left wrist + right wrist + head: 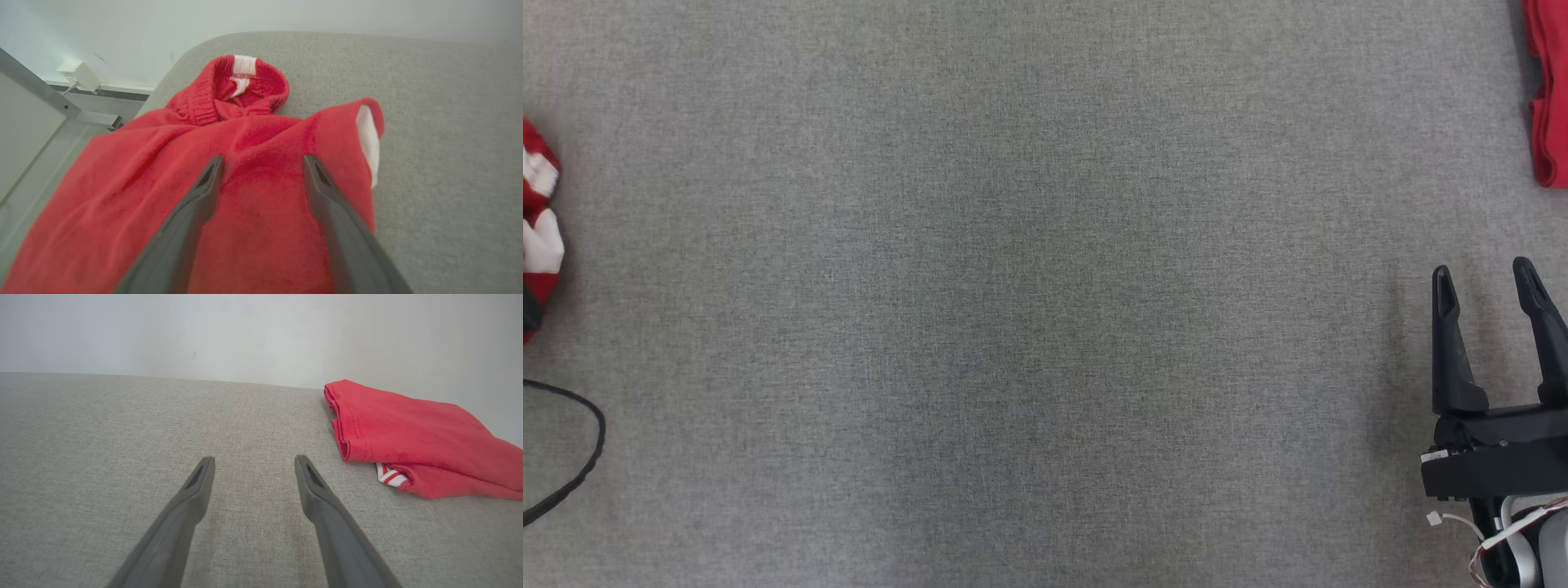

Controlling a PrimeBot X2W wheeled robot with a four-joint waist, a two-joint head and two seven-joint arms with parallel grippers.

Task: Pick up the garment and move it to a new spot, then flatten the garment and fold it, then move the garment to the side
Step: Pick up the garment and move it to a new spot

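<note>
Red fleece garment with white trim, crumpled at left edge of frame on grey tabletop; left claw and right claw both spread wide, empty.

Garment at the table's left edge, left gripper over it, cable nearer on the left, folded garment at the far right, right gripper before it

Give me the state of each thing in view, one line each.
Left pincer: open, empty.
Right pincer: open, empty, above the table.
Rumpled garment: unfolded, at the table's edge.
Folded garment: folded, lying flat.
Cable: looped on the table.
</note>
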